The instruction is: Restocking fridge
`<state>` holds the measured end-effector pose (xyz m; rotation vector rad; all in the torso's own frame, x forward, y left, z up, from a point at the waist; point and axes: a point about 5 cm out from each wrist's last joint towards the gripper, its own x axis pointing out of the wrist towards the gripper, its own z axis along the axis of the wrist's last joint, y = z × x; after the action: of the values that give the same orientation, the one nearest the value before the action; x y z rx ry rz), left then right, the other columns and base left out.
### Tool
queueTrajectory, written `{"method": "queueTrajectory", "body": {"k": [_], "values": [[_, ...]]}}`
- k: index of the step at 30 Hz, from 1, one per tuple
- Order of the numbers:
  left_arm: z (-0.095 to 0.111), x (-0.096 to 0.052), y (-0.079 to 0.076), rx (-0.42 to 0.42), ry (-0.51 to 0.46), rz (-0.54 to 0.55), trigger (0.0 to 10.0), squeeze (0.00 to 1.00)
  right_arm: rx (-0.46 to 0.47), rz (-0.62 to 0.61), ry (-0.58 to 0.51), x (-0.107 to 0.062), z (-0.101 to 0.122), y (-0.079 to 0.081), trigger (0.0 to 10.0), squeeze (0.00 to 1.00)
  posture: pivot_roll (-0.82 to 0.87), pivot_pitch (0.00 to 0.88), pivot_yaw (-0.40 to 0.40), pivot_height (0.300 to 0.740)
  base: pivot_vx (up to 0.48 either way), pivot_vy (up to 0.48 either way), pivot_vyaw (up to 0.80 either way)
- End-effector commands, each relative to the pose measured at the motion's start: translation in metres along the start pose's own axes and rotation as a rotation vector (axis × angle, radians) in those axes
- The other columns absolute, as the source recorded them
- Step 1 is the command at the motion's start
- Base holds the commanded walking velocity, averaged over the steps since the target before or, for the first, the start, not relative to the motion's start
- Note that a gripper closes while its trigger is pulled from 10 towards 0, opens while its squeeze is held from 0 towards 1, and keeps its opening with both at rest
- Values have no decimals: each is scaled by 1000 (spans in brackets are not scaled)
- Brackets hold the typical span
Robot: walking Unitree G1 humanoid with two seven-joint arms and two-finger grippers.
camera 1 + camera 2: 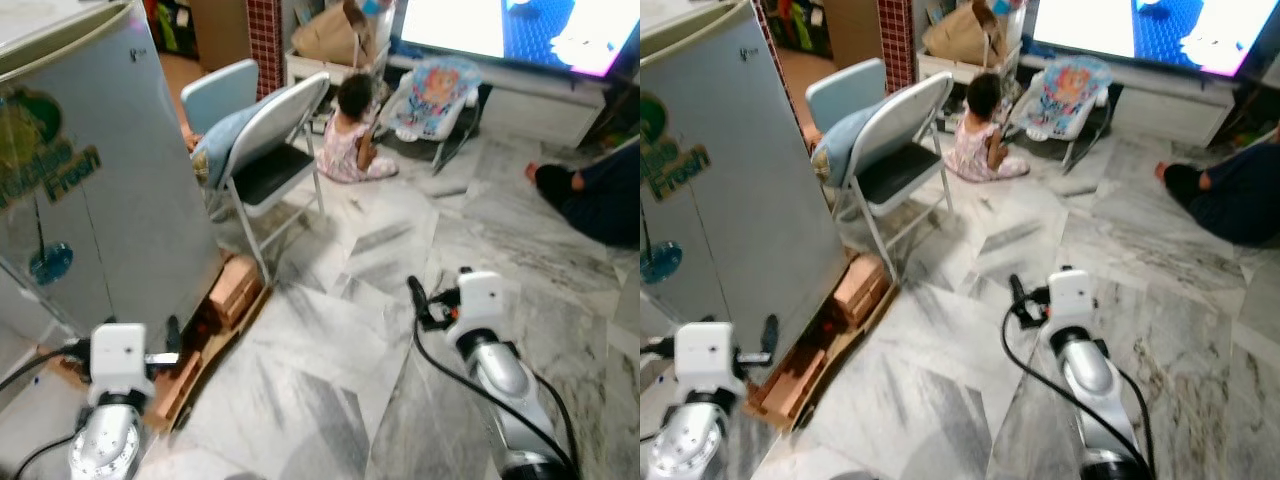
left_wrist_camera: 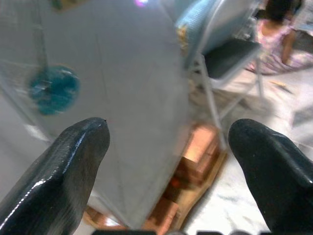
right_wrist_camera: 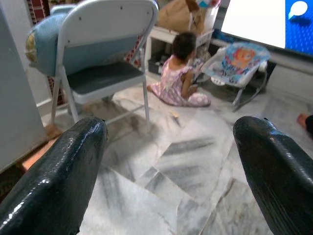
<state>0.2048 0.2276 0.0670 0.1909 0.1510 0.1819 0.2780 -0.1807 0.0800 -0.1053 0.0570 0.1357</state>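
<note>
Fridge, grey and shut, stands at ten o'clock, just ahead of the left gripper, whose fingers gape wide, empty. Folding chair sits at twelve. Right gripper hovers over marble floor, spread, holding nothing.

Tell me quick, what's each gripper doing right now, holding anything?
Left gripper: jaws open, holding nothing, facing the fridge.
Right gripper: jaws open, holding nothing, over the floor.
</note>
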Motion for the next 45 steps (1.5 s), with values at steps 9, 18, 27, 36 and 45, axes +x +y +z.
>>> {"method": "queueTrajectory", "body": {"k": [9,18,27,36,45], "values": [[-8,-4,-13,-27,38,-36,10000,0,-17,-25,20,-3,-6,-8,10000,0,-14,54,14,740,0,465,0],[-10,-1,-17,-36,43,-44,10000,0,-26,-28,22,-2,-6,-10,10000,0,-16,60,8,740,0,480,0],[-5,1,-24,-42,11,-45,10000,0,-32,21,35,-1,-6,-5,10000,0,-5,60,-37,740,0,353,0],[-7,-2,-23,-49,16,-33,10000,0,-28,47,39,4,-4,-2,10000,0,-1,71,-42,740,0,0,0],[-2,4,-24,-39,3,-70,10000,0,-12,28,55,-4,-11,-2,10000,0,-10,76,-11,740,0,396,-339]]}}
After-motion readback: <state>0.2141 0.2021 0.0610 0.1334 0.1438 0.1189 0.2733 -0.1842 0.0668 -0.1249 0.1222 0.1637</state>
